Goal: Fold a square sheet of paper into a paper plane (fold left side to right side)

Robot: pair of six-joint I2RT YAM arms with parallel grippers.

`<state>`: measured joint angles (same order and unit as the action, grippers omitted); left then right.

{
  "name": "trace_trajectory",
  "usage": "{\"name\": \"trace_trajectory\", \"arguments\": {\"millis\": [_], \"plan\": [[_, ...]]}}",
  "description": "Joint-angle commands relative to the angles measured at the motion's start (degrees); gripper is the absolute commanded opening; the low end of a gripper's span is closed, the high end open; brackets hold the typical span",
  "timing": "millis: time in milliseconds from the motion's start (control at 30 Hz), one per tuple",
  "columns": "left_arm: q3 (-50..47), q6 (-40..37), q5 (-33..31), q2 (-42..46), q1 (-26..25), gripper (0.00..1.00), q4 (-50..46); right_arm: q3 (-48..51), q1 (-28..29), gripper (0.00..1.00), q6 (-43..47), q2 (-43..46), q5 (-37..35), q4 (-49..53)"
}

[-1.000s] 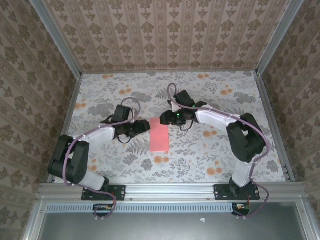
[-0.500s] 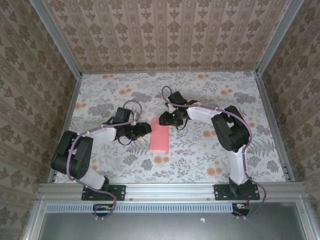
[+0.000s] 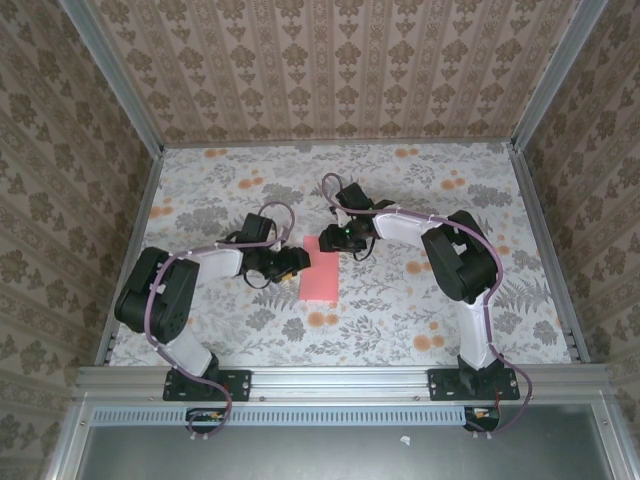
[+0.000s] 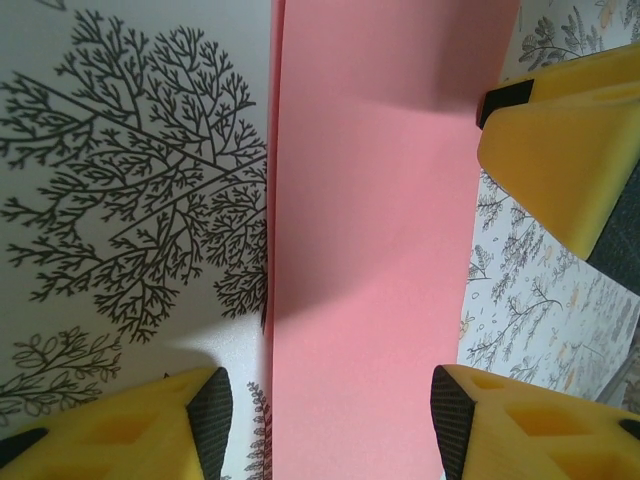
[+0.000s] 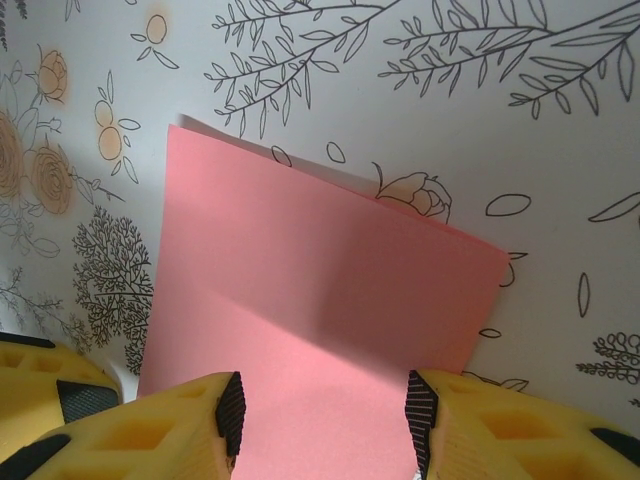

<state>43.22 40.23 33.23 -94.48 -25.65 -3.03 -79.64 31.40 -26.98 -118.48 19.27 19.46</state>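
Note:
The square sheet of paper is pink-red and lies flat on the flowered table as a narrow upright rectangle, doubled over, with two layers showing along its far edge. My left gripper sits at its upper left edge. In the left wrist view the paper strip runs between the open jaws of that gripper. My right gripper is over the paper's far end, and the right wrist view has this gripper open, one finger to each side of the pink surface. Neither gripper pinches the sheet.
The table cover is white with grey leaves and small orange flower prints. Patterned walls and metal rails close in three sides. A yellow finger of the right gripper shows close by in the left wrist view.
The left gripper slid right to the paper's upper left edge. The right gripper came down over the paper's far end, its elbow swinging inward. Both jaws narrowed slightly.

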Motion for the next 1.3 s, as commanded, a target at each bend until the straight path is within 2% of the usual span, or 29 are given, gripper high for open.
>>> {"name": "trace_trajectory", "arguments": {"millis": [0, 67, 467, 767, 967, 1067, 1267], "plan": [[1.8, -0.3, 0.3, -1.2, -0.2, 0.58, -1.1, -1.0, 0.2, 0.50, 1.0, -1.7, -0.3, 1.9], [2.0, -0.2, 0.4, -1.4, -1.8, 0.58, -1.2, -1.0, 0.2, 0.50, 0.9, -1.8, -0.3, 1.9], [1.3, 1.5, -0.4, 0.1, -2.6, 0.52, -2.2, -1.2, 0.1, 0.50, 1.2, -2.0, -0.2, 1.9], [1.0, 3.9, -0.2, 1.6, -3.0, 0.32, -1.8, -0.7, 0.1, 0.50, 1.8, -1.3, 0.3, 0.6], [0.9, 5.1, -1.0, 2.7, -3.3, 0.10, -2.5, 0.1, 0.1, 0.52, 2.5, -0.1, 0.1, -0.3], [0.7, 6.3, -0.9, 2.9, -3.5, 0.00, -2.4, 2.0, -0.2, 0.57, 3.3, 2.1, 0.7, -3.2], [0.3, 10.0, -1.4, 3.4, -4.1, 0.00, -1.6, 9.3, -0.4, 0.75, 8.5, 13.3, -3.1, -8.2]]}}
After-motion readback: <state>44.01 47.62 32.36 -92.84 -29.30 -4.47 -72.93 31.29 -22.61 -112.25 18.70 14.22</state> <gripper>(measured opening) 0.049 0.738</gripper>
